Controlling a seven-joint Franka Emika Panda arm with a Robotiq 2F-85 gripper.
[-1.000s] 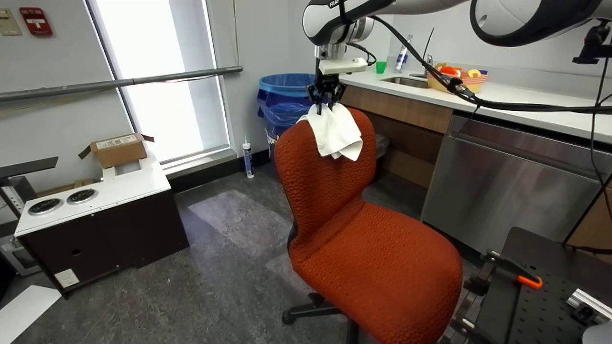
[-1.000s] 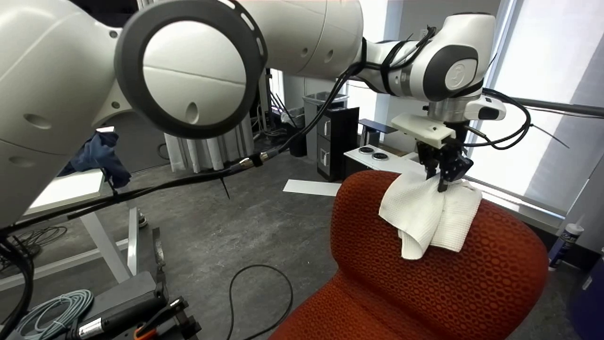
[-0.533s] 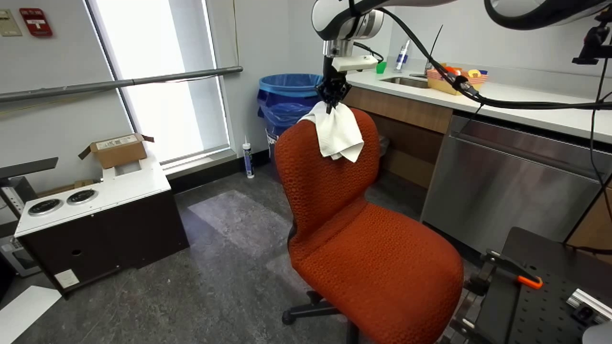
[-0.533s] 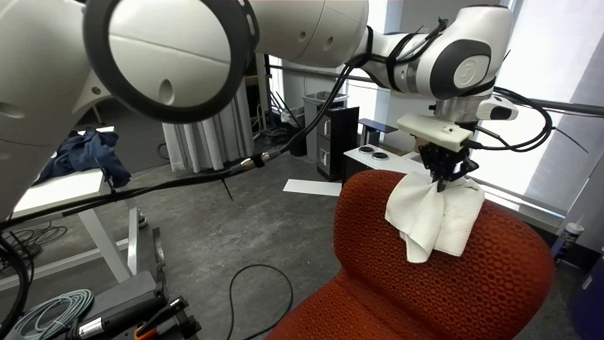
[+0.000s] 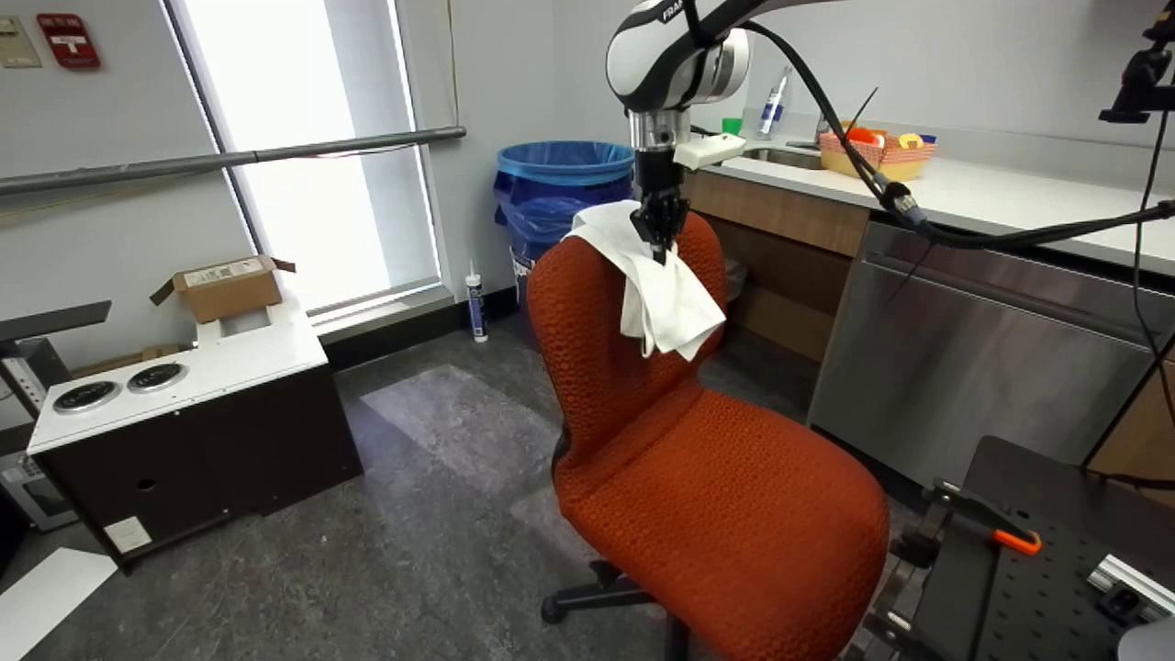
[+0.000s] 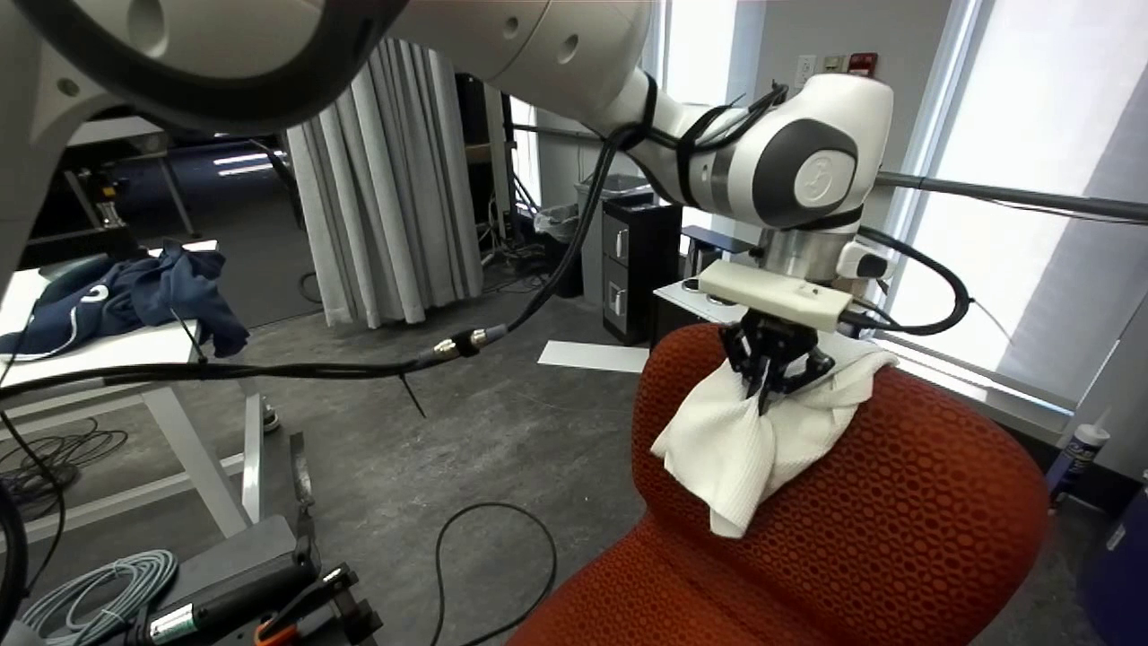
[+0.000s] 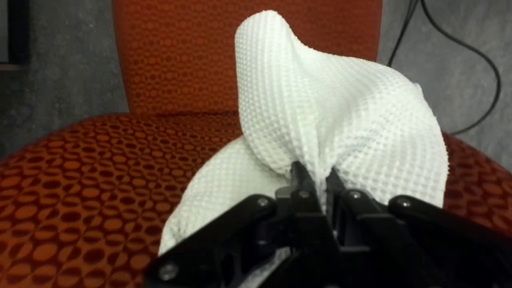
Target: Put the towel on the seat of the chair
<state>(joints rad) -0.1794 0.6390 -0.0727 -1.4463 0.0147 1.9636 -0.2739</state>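
looks like the carry step to me: the fingers (image 7: 302,180) are pinched tight on a gathered fold of the towel (image 6: 717,449), which lies over the top edge of the chair back (image 6: 906,475) and hangs down its front, not on the seat (image 5: 725,505) yet. next move, i'd guess, is to ease out from the chair back and down, bringing the trailing end off the top edge so it doesn't catch, then let go once the cloth is resting on the seat. as for containers, in an exterior view the bin (image 5: 551,176) has a blue liner, and the basket (image 5: 907,171) on the white surface (image 5: 1001,186) has red and yellow stuff in it, too small to say what. there's also a cardboard box (image 5: 229,292) with its flaps spread.
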